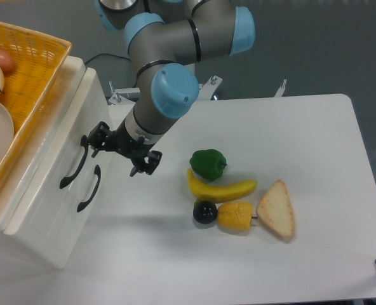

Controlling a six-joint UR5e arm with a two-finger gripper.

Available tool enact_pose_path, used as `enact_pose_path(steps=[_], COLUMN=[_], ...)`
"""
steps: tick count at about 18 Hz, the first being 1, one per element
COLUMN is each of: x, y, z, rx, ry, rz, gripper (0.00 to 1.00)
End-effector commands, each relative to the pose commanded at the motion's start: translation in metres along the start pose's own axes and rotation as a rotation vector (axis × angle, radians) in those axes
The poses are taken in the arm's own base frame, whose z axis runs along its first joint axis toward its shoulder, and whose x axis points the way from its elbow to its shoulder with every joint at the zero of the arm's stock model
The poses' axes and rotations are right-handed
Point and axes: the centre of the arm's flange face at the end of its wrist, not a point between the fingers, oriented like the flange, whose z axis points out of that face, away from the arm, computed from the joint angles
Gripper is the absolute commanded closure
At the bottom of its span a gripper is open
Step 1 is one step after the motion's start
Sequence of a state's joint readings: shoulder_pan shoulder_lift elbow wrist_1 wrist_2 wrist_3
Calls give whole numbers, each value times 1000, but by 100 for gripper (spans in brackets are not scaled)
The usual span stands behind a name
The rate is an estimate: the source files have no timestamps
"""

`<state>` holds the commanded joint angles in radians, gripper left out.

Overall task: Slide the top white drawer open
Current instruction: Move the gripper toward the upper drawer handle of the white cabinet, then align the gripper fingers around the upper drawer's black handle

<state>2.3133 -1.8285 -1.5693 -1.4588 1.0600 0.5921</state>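
1. The small white cabinet point(45, 190) stands at the left edge of the white worktop point(315, 127), with a yellow wicker basket point(32, 70) on top of it.
2. The top white drawer point(51, 162) is the upper of the cabinet's two fronts, and its curved black handle point(74, 162) runs diagonally across it. The drawer front sits flush with the cabinet face, closed.
3. The lower drawer point(64, 210) sits just below, carrying its own black handle point(89, 188).
4. The gripper point(116, 151) hangs at the end of the grey and blue arm point(169, 89), just beside the upper end of the top handle.
5. Its two black fingers stand apart; one finger point(96, 136) is right at the handle's top end, the other point(140, 166) is over the worktop. Whether the near finger touches the handle cannot be told.
6. To the right on the worktop lie a green pepper point(208, 164), a banana point(221, 188), a dark round fruit point(204, 212), a yellow piece point(235, 216) and a slice of bread point(276, 210), clustered close together and well apart from the cabinet.
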Motion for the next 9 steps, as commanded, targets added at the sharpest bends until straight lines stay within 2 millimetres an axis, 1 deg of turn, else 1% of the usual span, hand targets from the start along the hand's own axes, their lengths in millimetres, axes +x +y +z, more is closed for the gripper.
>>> enact_pose_path(steps=[4, 9], x=[4, 5], y=[-2, -2], z=[5, 6], rx=[-9, -5], ry=[4, 10], rz=[-7, -13], gripper=[0, 0])
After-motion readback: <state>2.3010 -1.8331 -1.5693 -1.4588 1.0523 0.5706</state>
